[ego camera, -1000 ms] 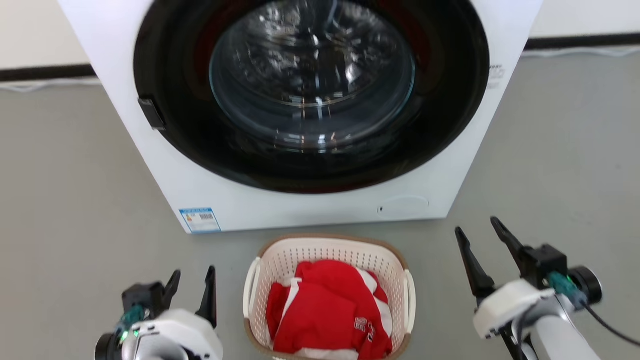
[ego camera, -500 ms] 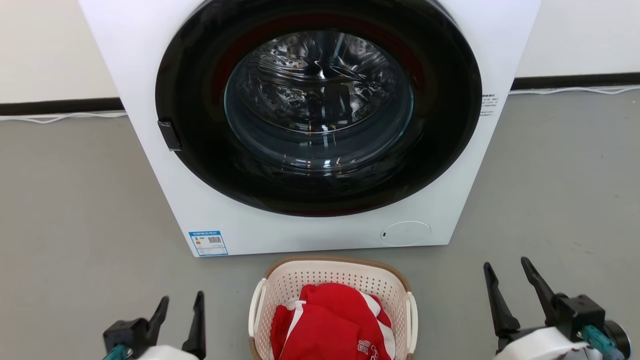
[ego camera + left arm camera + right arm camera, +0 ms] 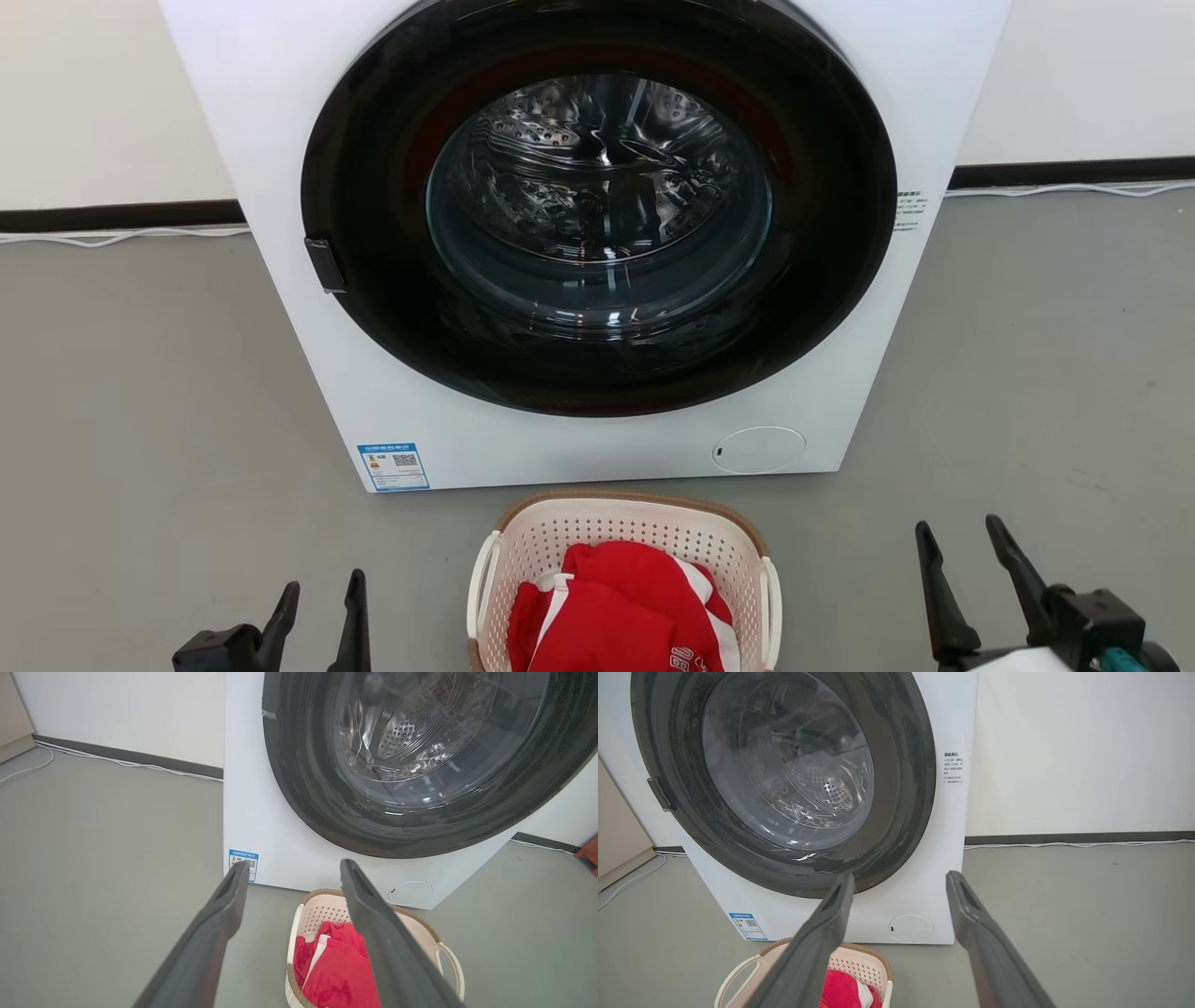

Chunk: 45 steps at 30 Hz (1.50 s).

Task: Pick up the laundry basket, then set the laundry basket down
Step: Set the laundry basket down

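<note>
Upward tilt of the head camera has slid everything lower in frame. The laundry basket [image 3: 624, 537] sits on the floor just before the washer [image 3: 420, 420], with the left gripper [image 3: 323, 581] and right gripper [image 3: 959, 525] flanking it, clear of its handles, spread and empty. Left wrist view: fingers [image 3: 219, 914] angle towards the basket, likely readying a two-sided lift. Right wrist view: the same, mirrored.
</note>
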Motion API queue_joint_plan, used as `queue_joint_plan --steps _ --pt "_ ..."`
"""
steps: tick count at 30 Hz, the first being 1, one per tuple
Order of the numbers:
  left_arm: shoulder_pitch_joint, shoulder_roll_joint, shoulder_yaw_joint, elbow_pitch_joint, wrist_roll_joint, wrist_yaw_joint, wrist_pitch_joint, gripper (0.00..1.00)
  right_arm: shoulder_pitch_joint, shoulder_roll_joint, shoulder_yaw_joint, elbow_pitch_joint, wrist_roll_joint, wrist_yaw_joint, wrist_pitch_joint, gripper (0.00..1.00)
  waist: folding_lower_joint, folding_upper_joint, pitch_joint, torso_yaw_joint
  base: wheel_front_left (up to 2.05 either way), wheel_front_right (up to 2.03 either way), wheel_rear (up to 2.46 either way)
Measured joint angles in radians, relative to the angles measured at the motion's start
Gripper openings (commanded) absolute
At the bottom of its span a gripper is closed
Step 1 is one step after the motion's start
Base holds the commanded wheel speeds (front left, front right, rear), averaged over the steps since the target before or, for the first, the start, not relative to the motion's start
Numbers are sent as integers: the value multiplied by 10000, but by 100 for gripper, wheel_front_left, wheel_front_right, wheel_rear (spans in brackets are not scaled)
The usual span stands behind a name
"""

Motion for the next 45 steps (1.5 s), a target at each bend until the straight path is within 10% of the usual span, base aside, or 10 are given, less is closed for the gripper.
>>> queue_joint_plan --steps 28,45 --pt "-140 -77 253 805 314 -173 0 100 77 67 297 -69 -12 0 0 100 0 0 300 -851 0 0 0" --pt "-3266 525 174 3434 -23 -169 1507 100 -866 251 1068 -422 19 0 0 100 0 0 2124 -1539 0 0 0"
